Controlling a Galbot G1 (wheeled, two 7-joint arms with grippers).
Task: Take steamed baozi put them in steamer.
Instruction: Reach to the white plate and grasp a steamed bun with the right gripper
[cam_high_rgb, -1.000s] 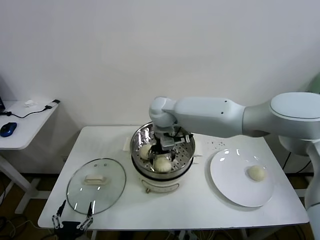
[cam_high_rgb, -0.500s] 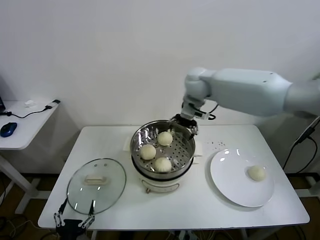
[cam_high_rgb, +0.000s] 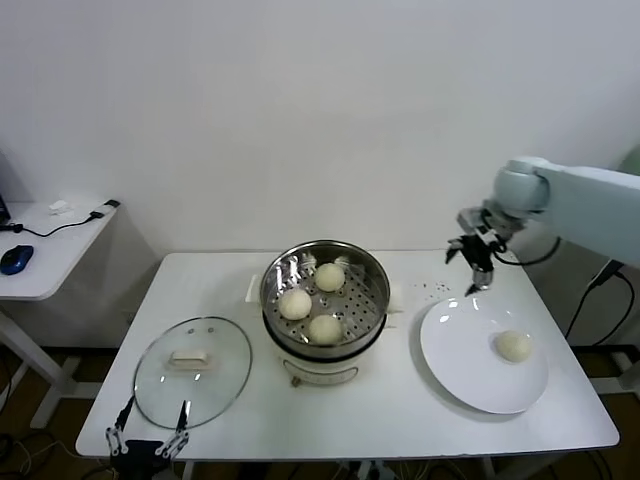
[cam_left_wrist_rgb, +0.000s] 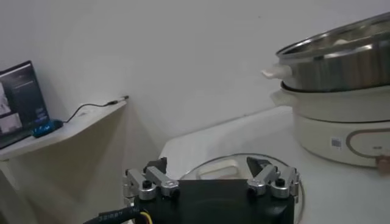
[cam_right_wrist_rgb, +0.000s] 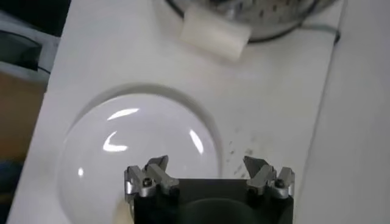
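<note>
head view: steamer (cam_high_rgb: 372, 312) at table (cam_high_rgb: 230, 290) centre, used as landmark. three steamed baozi (cam_high_rgb: 295, 304) sit on its perforated floor, one toward the back (cam_high_rgb: 330, 277), one toward the front (cam_high_rgb: 324, 329), apart from one another. fourth bun (cam_high_rgb: 514, 346) lies alone on the white plate (cam_high_rgb: 450, 350), to the right of the steamer, well apart from it.

right gripper (cam_high_rgb: 472, 264) hangs in the air right of the steamer, above the plate's far edge, short of the last bun. right wrist view: fingers (cam_right_wrist_rgb: 149, 176) spread wide, nothing between them, plate below.

left gripper (cam_high_rgb: 147, 437) parked at the table's front edge, left of the steamer, just in front of the glass lid (cam_high_rgb: 192, 371). left wrist view: its fingers (cam_left_wrist_rgb: 271, 179) spread, empty.

judgement: three of four done. left to do: one bun to fetch from the plate and place in the free part of the steamer floor, right of the three.
</note>
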